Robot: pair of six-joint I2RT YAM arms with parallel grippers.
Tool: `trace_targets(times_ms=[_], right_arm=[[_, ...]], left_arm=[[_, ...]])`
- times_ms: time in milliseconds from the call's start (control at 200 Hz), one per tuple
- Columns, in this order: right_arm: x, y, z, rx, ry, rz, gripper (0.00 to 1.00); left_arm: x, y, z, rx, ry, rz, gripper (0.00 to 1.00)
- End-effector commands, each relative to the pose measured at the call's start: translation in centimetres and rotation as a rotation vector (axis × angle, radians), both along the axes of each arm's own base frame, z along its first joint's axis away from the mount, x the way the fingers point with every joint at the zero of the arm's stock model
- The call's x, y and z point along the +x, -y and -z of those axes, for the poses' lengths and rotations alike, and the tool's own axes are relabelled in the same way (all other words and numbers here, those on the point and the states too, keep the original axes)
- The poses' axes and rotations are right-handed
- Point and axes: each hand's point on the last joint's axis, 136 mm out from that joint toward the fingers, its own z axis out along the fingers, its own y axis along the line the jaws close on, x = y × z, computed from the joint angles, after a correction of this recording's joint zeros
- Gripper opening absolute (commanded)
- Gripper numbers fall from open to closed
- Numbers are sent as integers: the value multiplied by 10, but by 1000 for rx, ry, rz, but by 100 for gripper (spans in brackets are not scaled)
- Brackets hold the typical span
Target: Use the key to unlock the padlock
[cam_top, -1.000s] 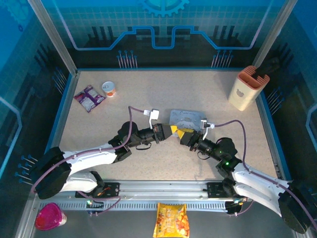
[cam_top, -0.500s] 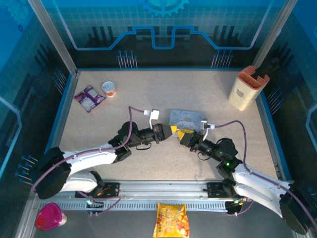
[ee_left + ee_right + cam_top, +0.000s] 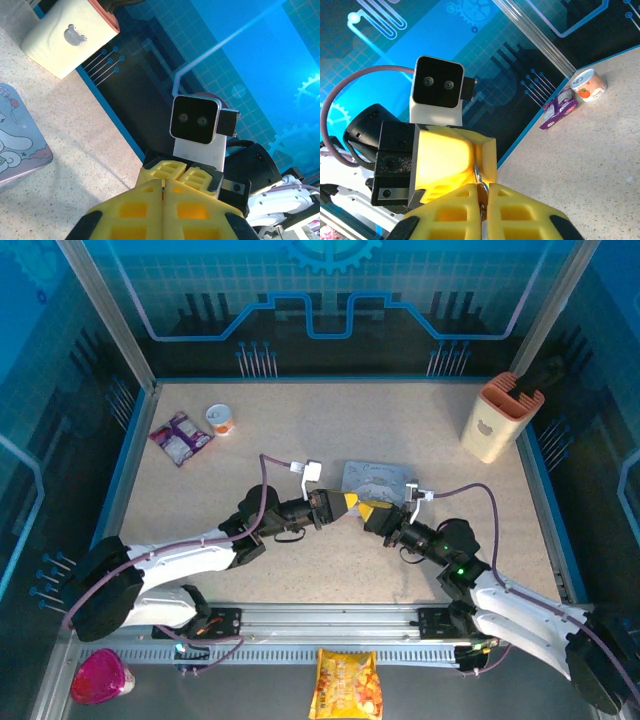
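Left gripper [image 3: 352, 502]: fingers pressed flat together, with nothing visible in the seam from its own wrist view. Its tips butt against the other arm's tips.
Right gripper [image 3: 374, 510]: closing on the small brass padlock.
Key: cannot be made out in any view.
Padlock: partly visible where the two sets of fingers meet. Its shackle is at the left pair, its body in the seam of the right pair.
Location: over the middle of the table [image 3: 300, 410], just at the near edge of the tin box [image 3: 377, 477].
Step in hand: judged to be passing the padlock from the left gripper to the right.
Risk, misalignment: if the padlock is off line when the right fingers close, it may tilt or skid in the soft pads.
Risk, grip: if little of the padlock is held, a twist could spin it in the fingers.
Risk, drop: the padlock, if it slips, would fall to the table beside the tin box.
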Motion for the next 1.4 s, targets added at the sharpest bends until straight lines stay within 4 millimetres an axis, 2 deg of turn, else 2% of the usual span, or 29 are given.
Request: trace_targets(times_ms=[0, 155, 205, 320, 410, 510, 585, 750, 971, 1206, 1396], right_arm=[[-1, 0, 6, -20, -8, 12, 3], [5, 7, 17, -61, -59, 65, 0], [6, 9, 19, -85, -74, 79, 0], [10, 16, 29, -194, -130, 123, 0], [9, 31, 44, -322, -183, 186, 0], [5, 47, 55, -421, -211, 232, 0], [1, 58, 64, -478, -237, 257, 0], [-6, 78, 82, -569, -288, 306, 0], [-16, 102, 85, -589, -307, 375, 0], [-32, 127, 88, -589, -324, 431, 0], [-42, 134, 86, -556, -317, 433, 0]], left_arm=[[0, -3, -22, -36, 67, -7, 0], [1, -4, -17, -16, 69, -13, 0], [3, -6, -14, -2, 66, -28, 9], [13, -17, 5, 107, 26, -110, 37], [21, -29, 26, 257, -6, -184, 46], [21, -37, 52, 424, -19, -215, 49], [16, -34, 71, 530, -6, -210, 51], [8, -12, 108, 684, 4, -185, 53], [13, 17, 157, 854, -18, -166, 57], [28, 38, 187, 948, -19, -175, 57], [38, 49, 205, 986, -63, -219, 57]])
